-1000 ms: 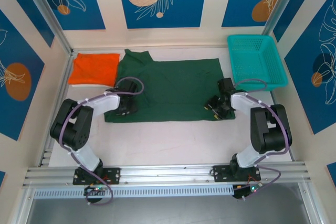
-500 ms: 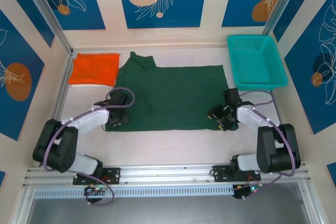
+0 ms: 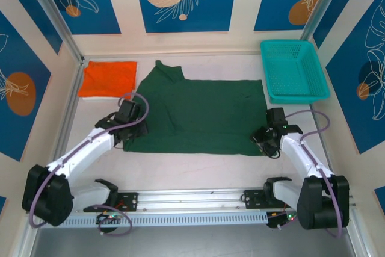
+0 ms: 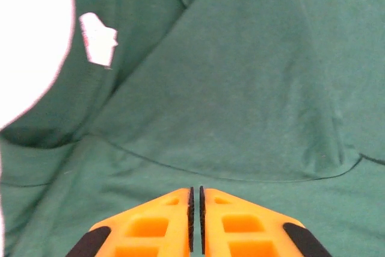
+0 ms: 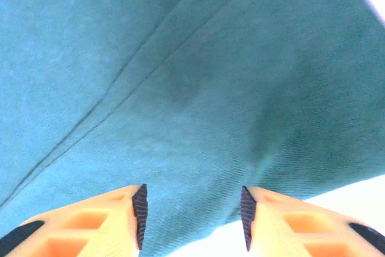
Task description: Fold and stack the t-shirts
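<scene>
Dark green t-shirt (image 3: 198, 112): flat on counter (image 3: 192, 170), mid-field; long axis runs L–R, neck at far-L.
Orange t-shirt (image 3: 108, 78): folded rectangle, far-L corner, just beside green shirt.
Left end effector (image 4: 195, 195): over shirt's near-L corner; jaws pressed together, slit only. You cannot tell whether cloth is pinched.
Right end effector (image 5: 192, 203): at near-R corner; jaws moderately apart, hem edge between them, not gripped.
Key relation: shirt body lies beyond both end effectors, toward far wall; each arm is nearest its own near corner.
Judgement: you prob. need both corners held before carrying near hem to far hem; R needs closing first.
</scene>
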`<state>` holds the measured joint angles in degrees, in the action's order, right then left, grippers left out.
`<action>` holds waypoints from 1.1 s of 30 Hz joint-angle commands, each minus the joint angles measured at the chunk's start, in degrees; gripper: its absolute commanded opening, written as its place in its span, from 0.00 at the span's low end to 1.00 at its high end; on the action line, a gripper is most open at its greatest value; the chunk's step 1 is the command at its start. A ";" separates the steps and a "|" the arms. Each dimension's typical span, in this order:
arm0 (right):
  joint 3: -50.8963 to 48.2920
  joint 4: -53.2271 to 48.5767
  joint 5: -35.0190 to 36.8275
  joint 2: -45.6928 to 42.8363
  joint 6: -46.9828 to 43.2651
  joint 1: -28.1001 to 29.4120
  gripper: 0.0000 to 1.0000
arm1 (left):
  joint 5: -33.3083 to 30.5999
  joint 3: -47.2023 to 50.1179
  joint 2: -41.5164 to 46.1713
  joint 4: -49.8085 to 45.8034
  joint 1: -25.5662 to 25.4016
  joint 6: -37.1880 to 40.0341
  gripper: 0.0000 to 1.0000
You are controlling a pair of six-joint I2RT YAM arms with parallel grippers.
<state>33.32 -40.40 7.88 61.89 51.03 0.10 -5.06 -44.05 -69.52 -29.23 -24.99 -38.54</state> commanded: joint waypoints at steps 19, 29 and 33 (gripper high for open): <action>3.72 -6.58 6.70 17.43 5.51 -12.58 0.34 | -6.85 6.69 -14.52 1.47 0.12 -4.88 0.12; 1.92 -7.41 0.52 15.79 4.13 -13.86 0.47 | -7.50 12.39 1.80 -7.28 0.04 -9.74 0.14; -0.50 -6.68 -1.35 9.13 2.44 -14.51 0.61 | -5.53 12.76 6.60 -9.35 0.03 -9.89 0.15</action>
<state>35.42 -43.31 6.70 74.65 54.04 -13.65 -10.15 -31.59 -65.32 -33.58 -25.26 -47.09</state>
